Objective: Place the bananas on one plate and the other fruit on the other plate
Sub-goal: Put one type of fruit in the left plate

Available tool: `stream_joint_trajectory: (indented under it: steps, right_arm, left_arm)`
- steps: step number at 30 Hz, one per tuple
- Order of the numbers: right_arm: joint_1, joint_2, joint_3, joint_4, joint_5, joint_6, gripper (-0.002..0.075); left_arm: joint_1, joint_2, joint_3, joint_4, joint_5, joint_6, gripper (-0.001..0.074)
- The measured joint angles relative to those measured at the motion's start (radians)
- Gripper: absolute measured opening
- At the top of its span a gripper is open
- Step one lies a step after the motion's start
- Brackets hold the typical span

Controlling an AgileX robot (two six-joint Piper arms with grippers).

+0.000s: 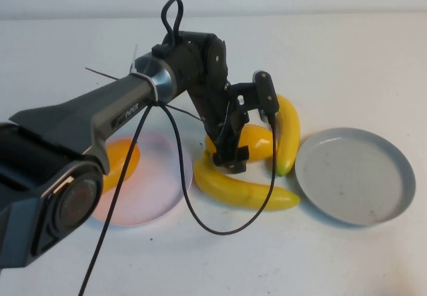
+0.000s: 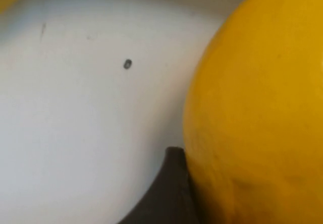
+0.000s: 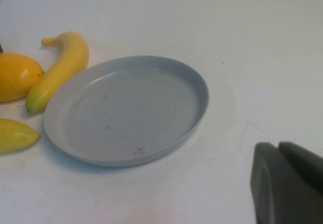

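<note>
Raised overview, two close wrist views

The only lettering in view is a small pale brand mark printed on the dark casing of the left arm [image 1: 127, 113], on the forearm section just behind the silver ring, left of the scene's middle. It seems to read "PiPER", but the letters are tiny and slanted, so that reading is not certain. No other text, numbers or signs can be read.
</note>
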Motion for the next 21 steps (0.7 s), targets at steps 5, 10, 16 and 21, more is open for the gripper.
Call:
stream_joint_trajectory:
  steps: [5, 10, 16, 21]
  right_arm:
    - [0.0, 0.0, 0.0, 0.0, -0.001, 0.0, -0.0017]
    - [0.0, 0.0, 0.0, 0.0, -0.001, 0.0, -0.0017]
    - [0.0, 0.0, 0.0, 0.0, -0.001, 0.0, -0.0017]
    - [0.0, 0.0, 0.0, 0.0, -0.001, 0.0, -0.0017]
  left_arm:
    - [0.0, -0.005, 0.002, 0.002, 0.016, -0.069, 0.051]
    - [0.0, -0.056, -0.015, 0.0, 0.025, -0.107, 0.0512]
    - [0.0, -0.154, -0.04, 0.02, 0.131, -0.297, 0.0512]
    - [0.0, -0.237, -0.041, 0.11, 0.172, -0.702, 0.0512]
